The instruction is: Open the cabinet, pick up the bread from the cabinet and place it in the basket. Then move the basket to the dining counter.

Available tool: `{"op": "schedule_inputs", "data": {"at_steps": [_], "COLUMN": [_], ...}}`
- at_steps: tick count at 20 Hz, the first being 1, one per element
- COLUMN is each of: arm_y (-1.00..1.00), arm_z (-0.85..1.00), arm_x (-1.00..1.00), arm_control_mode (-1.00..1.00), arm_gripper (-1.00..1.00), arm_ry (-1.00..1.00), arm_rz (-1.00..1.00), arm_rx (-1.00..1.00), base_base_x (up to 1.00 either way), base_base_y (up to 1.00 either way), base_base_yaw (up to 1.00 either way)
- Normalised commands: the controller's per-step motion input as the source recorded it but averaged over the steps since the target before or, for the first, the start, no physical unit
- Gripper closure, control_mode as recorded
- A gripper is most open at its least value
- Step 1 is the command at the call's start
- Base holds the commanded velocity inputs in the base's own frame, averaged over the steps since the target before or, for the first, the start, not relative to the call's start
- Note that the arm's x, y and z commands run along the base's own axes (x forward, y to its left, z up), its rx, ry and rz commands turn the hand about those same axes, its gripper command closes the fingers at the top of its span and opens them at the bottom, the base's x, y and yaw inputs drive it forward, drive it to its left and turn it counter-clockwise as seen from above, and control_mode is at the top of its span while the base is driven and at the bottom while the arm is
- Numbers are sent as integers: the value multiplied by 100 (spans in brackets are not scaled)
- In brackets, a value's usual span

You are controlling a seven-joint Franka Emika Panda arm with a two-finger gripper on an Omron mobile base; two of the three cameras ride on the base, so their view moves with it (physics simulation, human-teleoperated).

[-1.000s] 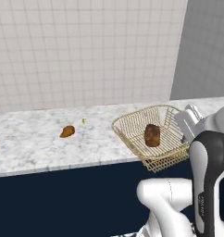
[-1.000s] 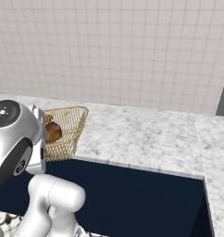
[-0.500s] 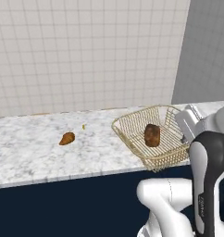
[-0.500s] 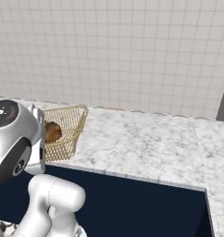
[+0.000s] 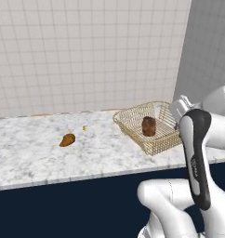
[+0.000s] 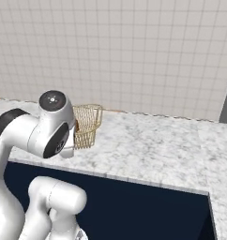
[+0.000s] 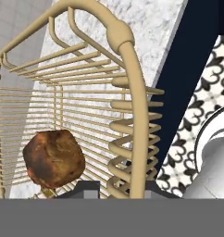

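Basket (image 5: 149, 128) sitting right of centre in the left base view, over the white marble dining counter (image 5: 35, 158), near its front edge, bread (image 5: 148, 126) riding inside. Same basket at left of centre in the right base view (image 6: 87, 124), half hidden behind the arm's round joint.

Down in the hand view: gripper (image 7: 115, 187) at the bottom edge, jaws narrow, pinched on the basket's near rim (image 7: 132, 106), which rises straight up between the finger tips. Bread (image 7: 53, 158) low and left of that rim, just beside the left tip, resting on the mesh floor.

Risks now. Thin grip on one wire rim only, so a swing or a quick stop could let the basket pivot or slip out. Basket looks tilted toward the lens; too much tilt and the loose bread could roll to the low wall and hop over the flared side. Setting down too close to the counter's front edge, over the dark navy front (image 5: 63, 204), could leave it overhanging and tipping off. Orange-brown pastry (image 5: 67, 139) lying left of centre on the marble, well apart, no trouble there.
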Motion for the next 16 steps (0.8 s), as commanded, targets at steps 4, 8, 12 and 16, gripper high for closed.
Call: {"op": "schedule_inputs", "data": {"at_steps": [4, 8, 12, 16], "arm_y": [-41, -40, -26, -5], "arm_z": [-72, -51, -29, -30], "arm_x": [100, 100, 90, 64], "arm_control_mode": [-100, -100, -100, -100], "arm_gripper": [100, 100, 100, 100], "arm_ry": [4, 0, 1, 0], "arm_rz": [14, 12, 8, 1], "arm_rx": [0, 0, 0, 0], "base_base_x": [0, 0, 0, 0], "base_base_y": [0, 0, 0, 0], "base_base_yaw": [0, 0, 0, 0]}}
